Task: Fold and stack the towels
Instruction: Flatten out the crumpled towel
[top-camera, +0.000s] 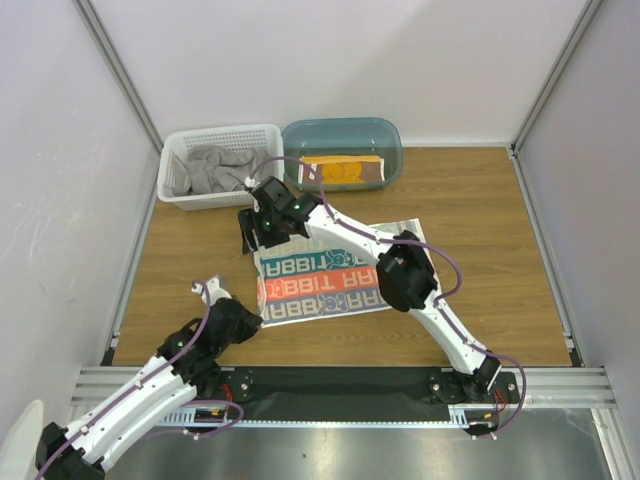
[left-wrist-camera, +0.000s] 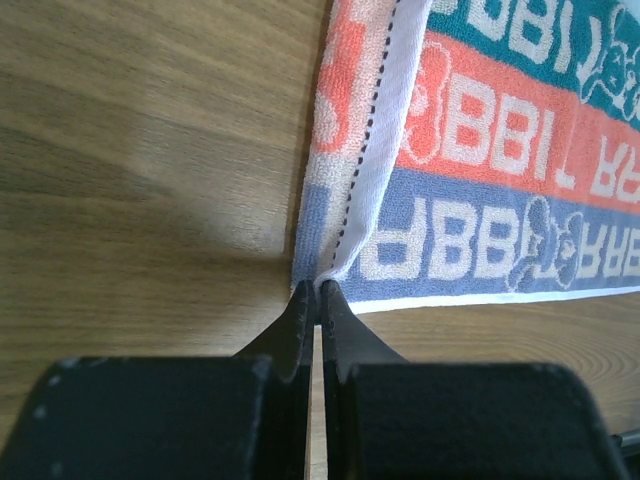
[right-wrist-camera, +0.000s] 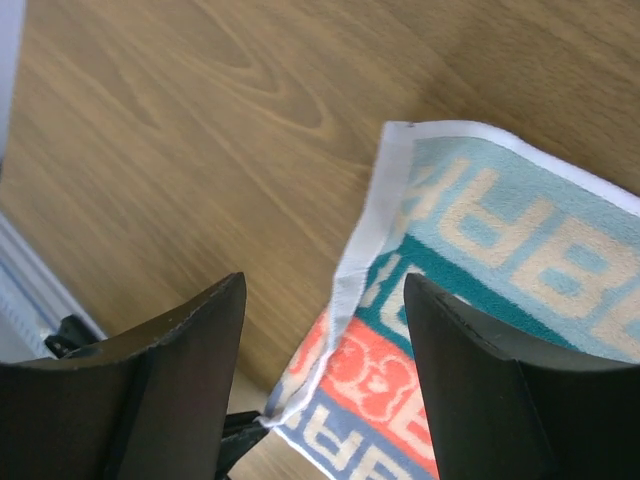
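"Towel (top-camera: 325, 280) with the printed letters, where?"

"Spread flat on the wooden table (top-camera: 480, 250), about midway across. Lettered stripes of teal, red and blue facing up, white hem all round."

"Left gripper (left-wrist-camera: 318, 290)?"

"Clamped tight on the near left corner of that printed towel, right at the white hem, low over the wood. Corner lifted a little into a fold between the tips."

"Right gripper (right-wrist-camera: 322, 290)?"

"Spread wide, holding nothing. Hangs over the far left corner of the same towel, one finger (right-wrist-camera: 170, 370) above bare wood, the other above the cloth. Not touching the cloth."

"Other towels?"

"Grey towel (top-camera: 212, 168) bunched up inside the white lattice basket (top-camera: 225, 134) at the far left of the table. Brown towel (top-camera: 345, 170) with orange print, folded, in the teal tub (top-camera: 340, 126) just to the right of the basket. Tub and basket close together along the far edge, beyond the printed towel."
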